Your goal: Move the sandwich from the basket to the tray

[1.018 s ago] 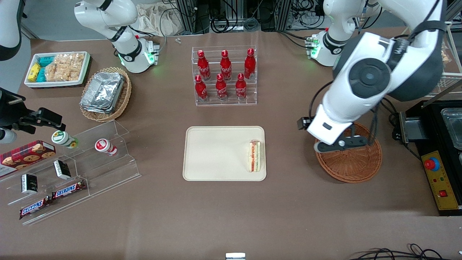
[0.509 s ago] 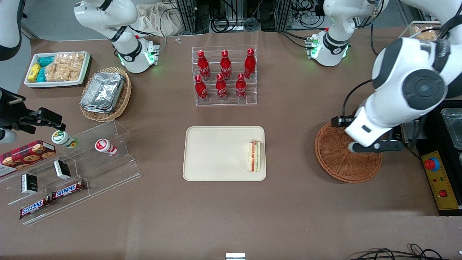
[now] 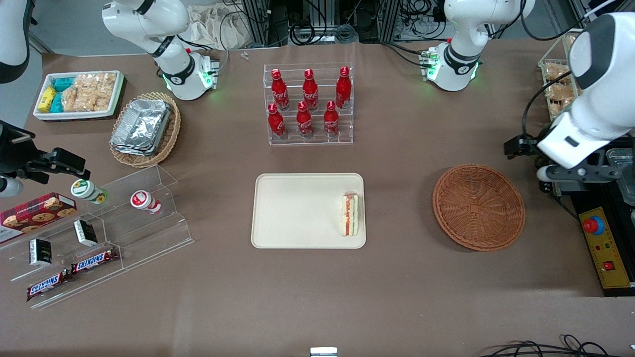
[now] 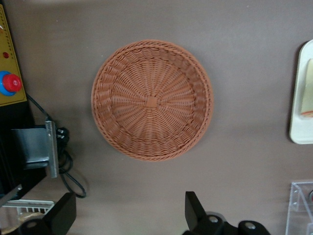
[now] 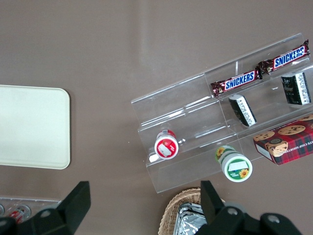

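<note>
Reddish-brown woven basket (image 3: 478,207), cream tray (image 3: 297,210), red-orange-green-edged white sandwich (image 3: 350,214), black gripper (image 4: 128,215).

Sandwich (image 3: 350,214) lies on the tray (image 3: 297,210); basket (image 3: 478,207) holds nothing; end effector (image 3: 578,173) nearby

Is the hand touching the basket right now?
Apart. The left wrist view shows the hand open and empty, with bare table between its fingers and the basket.
</note>
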